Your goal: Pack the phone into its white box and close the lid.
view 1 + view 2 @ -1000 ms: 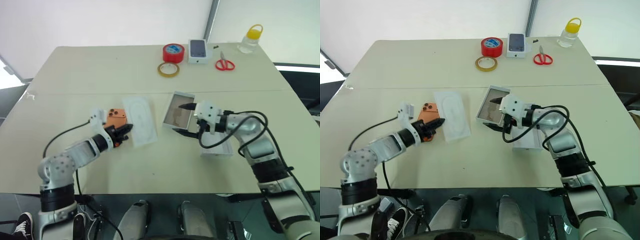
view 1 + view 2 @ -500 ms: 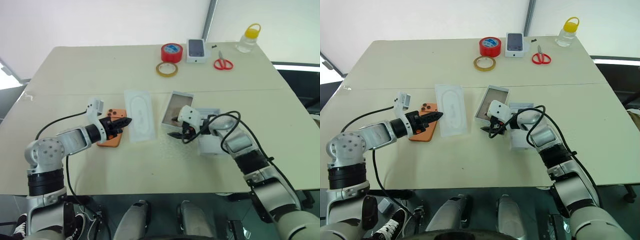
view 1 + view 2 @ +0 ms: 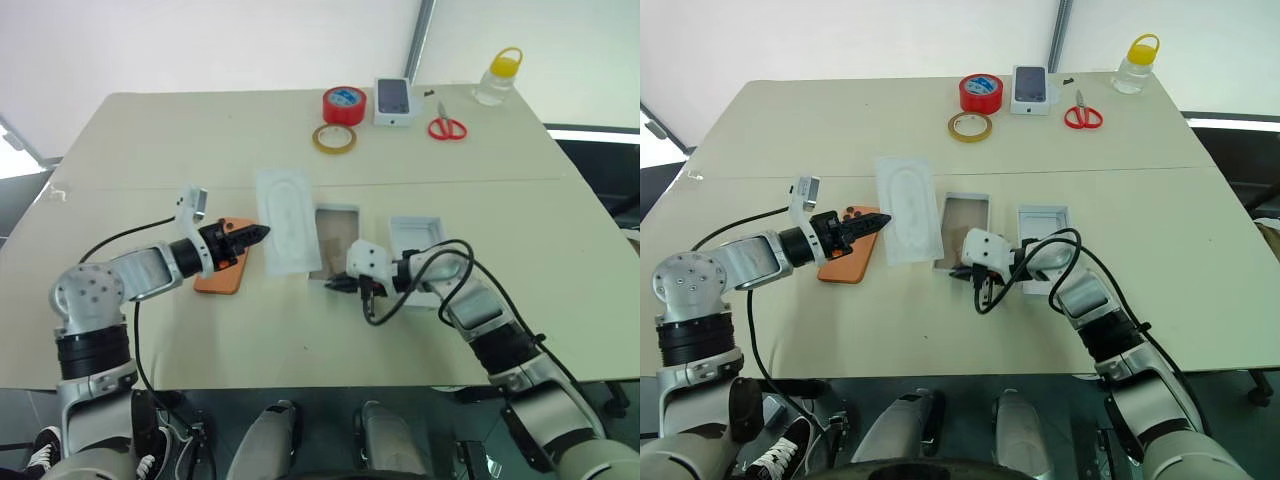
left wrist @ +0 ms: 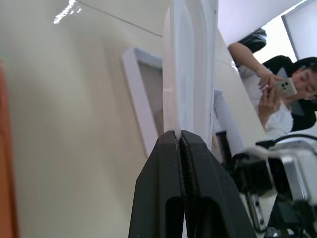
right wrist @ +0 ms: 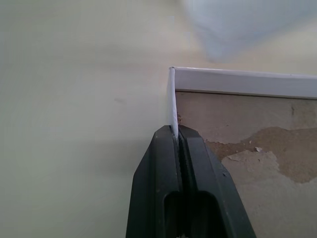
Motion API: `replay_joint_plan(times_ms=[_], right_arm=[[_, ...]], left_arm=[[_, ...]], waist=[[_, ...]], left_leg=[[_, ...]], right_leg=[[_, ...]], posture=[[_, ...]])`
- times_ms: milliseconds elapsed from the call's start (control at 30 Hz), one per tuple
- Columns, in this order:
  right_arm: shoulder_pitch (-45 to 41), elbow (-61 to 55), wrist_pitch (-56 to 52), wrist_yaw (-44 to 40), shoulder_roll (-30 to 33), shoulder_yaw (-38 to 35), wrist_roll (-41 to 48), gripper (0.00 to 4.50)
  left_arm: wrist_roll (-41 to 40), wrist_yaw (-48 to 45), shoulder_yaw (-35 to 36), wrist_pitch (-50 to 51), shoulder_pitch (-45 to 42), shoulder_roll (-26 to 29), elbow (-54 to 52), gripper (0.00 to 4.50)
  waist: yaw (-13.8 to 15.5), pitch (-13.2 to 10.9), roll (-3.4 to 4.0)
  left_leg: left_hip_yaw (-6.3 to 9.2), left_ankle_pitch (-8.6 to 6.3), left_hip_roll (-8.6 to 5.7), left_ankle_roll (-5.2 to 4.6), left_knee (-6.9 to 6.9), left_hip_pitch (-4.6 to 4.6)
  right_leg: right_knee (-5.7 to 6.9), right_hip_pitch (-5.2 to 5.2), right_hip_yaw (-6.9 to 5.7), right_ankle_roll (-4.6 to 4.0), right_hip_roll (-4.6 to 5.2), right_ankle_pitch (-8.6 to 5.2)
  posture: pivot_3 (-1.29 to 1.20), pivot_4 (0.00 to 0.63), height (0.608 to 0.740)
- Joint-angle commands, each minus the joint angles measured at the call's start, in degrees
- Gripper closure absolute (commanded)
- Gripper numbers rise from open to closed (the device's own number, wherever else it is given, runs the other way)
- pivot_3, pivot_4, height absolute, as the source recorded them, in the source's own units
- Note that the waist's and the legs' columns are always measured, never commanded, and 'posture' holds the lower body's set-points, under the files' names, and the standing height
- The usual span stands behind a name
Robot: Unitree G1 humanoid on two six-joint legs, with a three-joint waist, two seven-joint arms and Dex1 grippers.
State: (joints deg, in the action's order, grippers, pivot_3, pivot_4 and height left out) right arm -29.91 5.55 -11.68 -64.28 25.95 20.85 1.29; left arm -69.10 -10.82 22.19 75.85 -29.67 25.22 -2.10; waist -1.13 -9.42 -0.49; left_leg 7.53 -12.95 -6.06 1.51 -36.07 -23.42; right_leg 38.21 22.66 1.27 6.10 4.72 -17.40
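Observation:
The orange phone (image 3: 220, 274) lies flat on the table, just under my left arm. My left gripper (image 3: 257, 235) is shut on the left edge of a thin white insert (image 3: 289, 232); its fingertips (image 4: 171, 141) pinch that sheet edge-on. Right of the insert, the white box (image 3: 352, 212) lies open side up with a brownish inside. My right gripper (image 3: 337, 285) is shut on the box's near wall (image 5: 173, 94), close to a corner. The lid (image 3: 418, 231) rests open side up to the right of the box, beside my right forearm.
Along the table's far edge stand a red tape roll (image 3: 343, 104), a yellowish tape ring (image 3: 334, 138), a small box printed with a phone (image 3: 396, 100), red scissors (image 3: 448, 128) and a yellow-capped bottle (image 3: 500, 76). A person holding a phone (image 4: 277, 94) sits to the side of the table.
My right gripper has shut on the box's wall and come down and nearer; the box, turned askew before, now lies straighter. My left gripper has risen slightly with the insert.

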Motion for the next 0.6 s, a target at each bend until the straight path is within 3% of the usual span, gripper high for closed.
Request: replay_joint_plan(times_ms=[33, 233, 333, 467, 600], right_arm=[[0.15, -4.54, -0.09, 0.02, -0.66, 0.04, 1.45, 4.47], [-0.43, -4.72, -1.96, 1.50, -1.96, 0.01, 1.64, 4.47], [-0.44, -4.82, -2.45, 1.71, -2.08, -0.53, 2.03, 3.55], [-0.40, -5.87, -2.03, 1.10, 0.41, -2.01, 2.53, 1.67], [0.20, -7.01, -2.56, -2.62, 5.82, -5.68, 6.26, 1.67]], left_arm=[[-0.78, 1.33, 0.72, -0.88, -0.69, -0.39, -2.05, 4.50], [-1.12, 3.23, -0.67, -1.04, 1.36, -3.19, -3.79, 4.50], [-1.02, 3.41, -0.93, -1.86, 2.12, -4.00, -4.72, 4.50], [-0.30, 2.93, -2.70, -2.54, 3.16, -4.63, -6.16, 4.50], [2.27, 0.44, -6.12, -4.20, 3.76, -4.03, -7.35, 4.50]], waist=[[0.02, 0.00, 0.00], [0.20, 0.00, -0.01], [0.15, 0.00, -0.01], [0.30, 0.00, -0.01], [0.47, 0.00, -0.01]], left_leg=[[0.00, 0.00, 0.00, 0.00, 0.00, 0.00], [0.00, 0.01, -0.01, 0.01, 0.00, 0.00], [0.00, 0.01, 0.00, 0.01, 0.01, 0.00], [0.00, 0.01, -0.01, 0.01, 0.01, 0.00], [0.00, 0.01, -0.05, 0.01, 0.01, -0.02]], right_leg=[[0.01, 0.01, 0.00, 0.00, 0.00, 0.00], [0.00, 0.00, 0.00, 0.00, 0.01, 0.00], [0.01, 0.02, 0.00, 0.00, 0.00, 0.00], [-0.01, 0.00, 0.00, 0.00, 0.01, 0.00], [-0.03, -0.01, 0.00, 0.00, 0.04, 0.00]], posture=[[0.00, 0.150, 0.740], [0.00, 0.150, 0.740], [0.00, 0.150, 0.740], [0.00, 0.150, 0.740], [0.00, 0.150, 0.740]])
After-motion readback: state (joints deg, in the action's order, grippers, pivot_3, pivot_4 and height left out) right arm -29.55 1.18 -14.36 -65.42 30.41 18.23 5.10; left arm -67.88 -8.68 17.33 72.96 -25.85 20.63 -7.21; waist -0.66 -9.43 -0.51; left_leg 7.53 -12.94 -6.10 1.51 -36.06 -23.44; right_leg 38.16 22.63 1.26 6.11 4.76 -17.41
